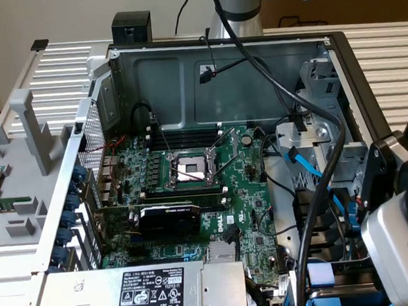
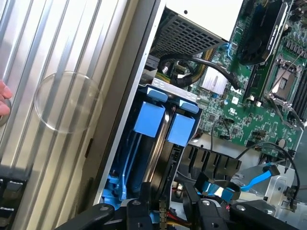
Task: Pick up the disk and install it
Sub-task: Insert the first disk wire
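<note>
Blue plastic, edge-on: is that the disk (image 2: 181,129)?
Yes. It stands in the drive bay beside a second blue tray (image 2: 148,117), at the near corner of the computer case (image 1: 174,82) on the exterior view's right, close to the power supply (image 1: 203,285).
And the gripper (image 2: 170,213)?
In line with the disk's end, but clamped or loose, I cannot tell.
Anything else?
A person's hand (image 2: 4,98), against the ribbed panel (image 2: 29,38).
</note>
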`<state>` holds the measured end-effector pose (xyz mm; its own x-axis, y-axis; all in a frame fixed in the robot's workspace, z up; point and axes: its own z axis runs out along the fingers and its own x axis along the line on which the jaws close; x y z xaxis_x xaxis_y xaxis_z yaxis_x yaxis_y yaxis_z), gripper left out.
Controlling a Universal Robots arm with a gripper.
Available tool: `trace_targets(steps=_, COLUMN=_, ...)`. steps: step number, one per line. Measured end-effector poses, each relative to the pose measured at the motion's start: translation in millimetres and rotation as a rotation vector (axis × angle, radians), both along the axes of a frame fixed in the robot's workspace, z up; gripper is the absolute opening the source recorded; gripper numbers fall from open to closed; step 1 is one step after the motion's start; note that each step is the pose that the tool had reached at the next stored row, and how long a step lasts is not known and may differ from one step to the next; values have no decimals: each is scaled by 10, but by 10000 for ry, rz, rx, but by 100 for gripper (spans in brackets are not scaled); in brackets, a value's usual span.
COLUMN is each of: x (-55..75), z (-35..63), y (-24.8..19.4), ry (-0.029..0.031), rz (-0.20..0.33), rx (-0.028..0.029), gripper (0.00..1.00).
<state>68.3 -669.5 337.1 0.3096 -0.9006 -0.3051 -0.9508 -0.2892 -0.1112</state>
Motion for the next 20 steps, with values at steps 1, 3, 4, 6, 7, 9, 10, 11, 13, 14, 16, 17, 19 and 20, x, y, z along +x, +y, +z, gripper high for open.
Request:
trace_targets(steps=1, x=3, z=1, y=-7, ry=3, rz=7, rx=48, gripper=40)
trace_targets(steps=3, x=9, z=0, y=-21, ry=6, rz=16, rx=141, gripper=40)
trace_targets(steps=4, x=15, z=0, y=-25, ry=8, rz=23, rx=184, gripper=40)
trace_targets(steps=6, x=23, z=0, y=-37, ry=12, rz=31, rx=258, gripper=40)
trace_targets(steps=7, x=26, z=0, y=-42, ry=13, rz=33, rx=284, gripper=40)
trace_targets(steps=9, x=33, z=0, y=-50, ry=17, rz=36, rx=331, gripper=40)
trace_targets(steps=10, x=35, z=0, y=-53, ry=22, rz=35, rx=352, gripper=40)
trace_targets(steps=11, x=40, z=0, y=-58, ry=29, rz=37, rx=371, gripper=40)
trace_targets(steps=13, x=42, z=-1, y=-72, ry=51, rz=37, rx=397, gripper=40)
trace_targets(steps=14, x=41, z=0, y=-80, ry=59, rz=38, rx=404, gripper=40)
trace_targets(steps=16, x=43, z=-5, y=-85, ry=75, rz=42, rx=411, gripper=40)
trace_targets(steps=17, x=43, z=-7, y=-86, ry=78, rz=44, rx=420, gripper=40)
trace_targets(steps=19, x=43, z=-13, y=-86, ry=85, rz=51, rx=449, gripper=40)
trace_targets(steps=20, x=43, z=-15, y=-86, ry=89, rz=54, rx=466, gripper=40)
